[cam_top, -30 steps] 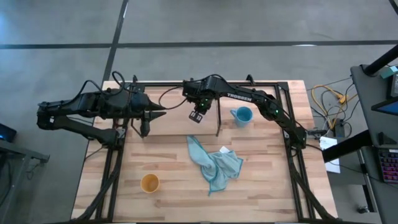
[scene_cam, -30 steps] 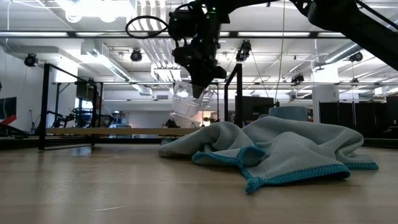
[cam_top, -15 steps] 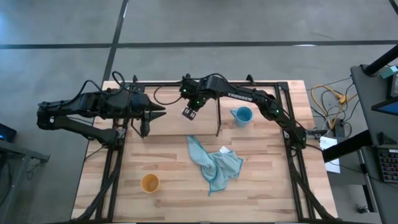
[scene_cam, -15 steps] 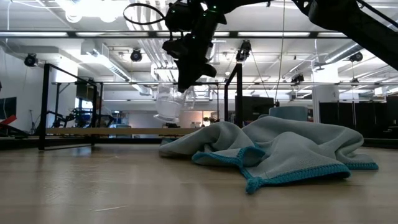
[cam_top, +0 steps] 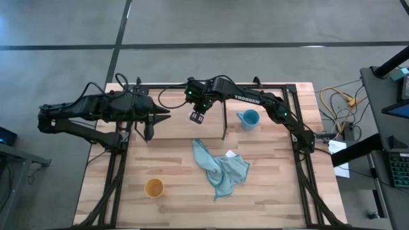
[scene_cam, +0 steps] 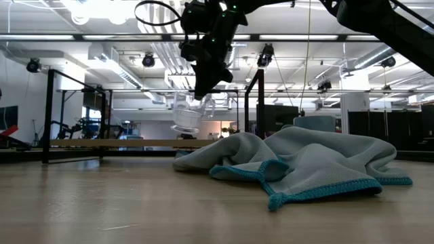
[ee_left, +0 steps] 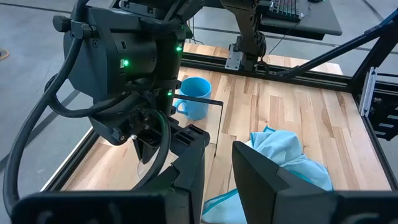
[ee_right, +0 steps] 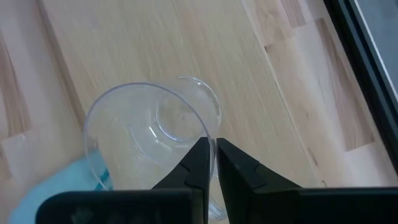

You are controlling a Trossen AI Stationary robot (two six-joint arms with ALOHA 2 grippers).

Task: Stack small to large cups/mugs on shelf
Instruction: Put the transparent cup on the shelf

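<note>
My right gripper [cam_top: 197,112] is shut on the small clear glass cup [ee_right: 149,130], held above the light-wood shelf board [cam_top: 176,130], left of its black upright rod [cam_top: 223,121]. The light blue mug [cam_top: 249,118] stands on its base right of the rod. The yellow-orange cup [cam_top: 154,188] stands upright on the tabletop at the near left. My left gripper [cam_top: 167,115] hovers over the shelf's left part, a little open and empty, pointing at the glass cup. My right gripper pinches the glass cup's wall at the rim [ee_right: 210,138], one finger inside the cup and one outside. The fingers [ee_right: 198,163] come from above, pointing down. The cup hangs tilted below them [scene_cam: 186,115], lifted clear of the shelf.
A crumpled teal cloth [cam_top: 220,166] lies on the tabletop in front of the shelf, near the middle. A black metal frame [cam_top: 211,85] runs around the table's edges. Cables and a desk [cam_top: 390,108] lie off the right side.
My right gripper has gone toward the table's left edge with the glass cup, away from the upright rod and closer to my left gripper. The cup stays held and clear of the shelf.
</note>
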